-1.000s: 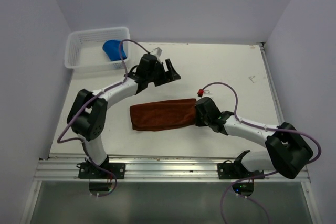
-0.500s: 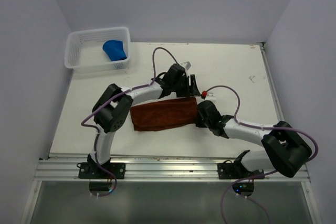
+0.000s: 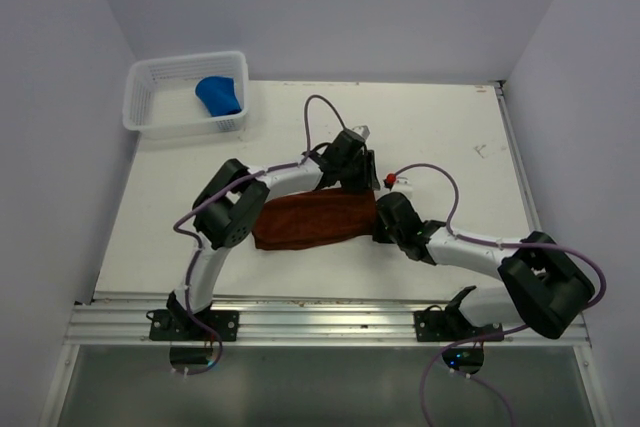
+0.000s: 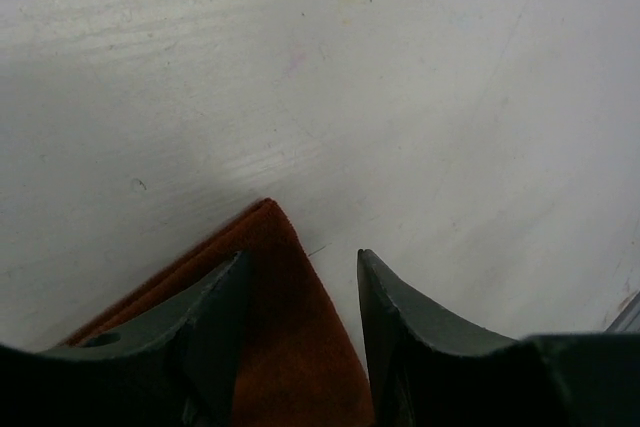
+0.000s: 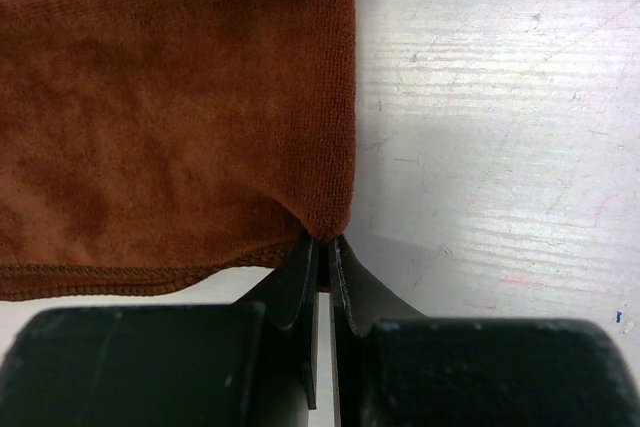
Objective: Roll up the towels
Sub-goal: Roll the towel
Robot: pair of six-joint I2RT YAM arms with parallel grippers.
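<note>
Though unclear from overhead, right pincer [image 5: 322,247] tight on brown towel [image 5: 170,97] corner, left pincer [image 4: 302,259] apart over another.

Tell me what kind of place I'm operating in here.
Most likely a lab robot test cell, not a home or laundry: a white table boxed in by plain walls, an aluminium rail along its near edge, and a brown towel and white basket as props.
</note>
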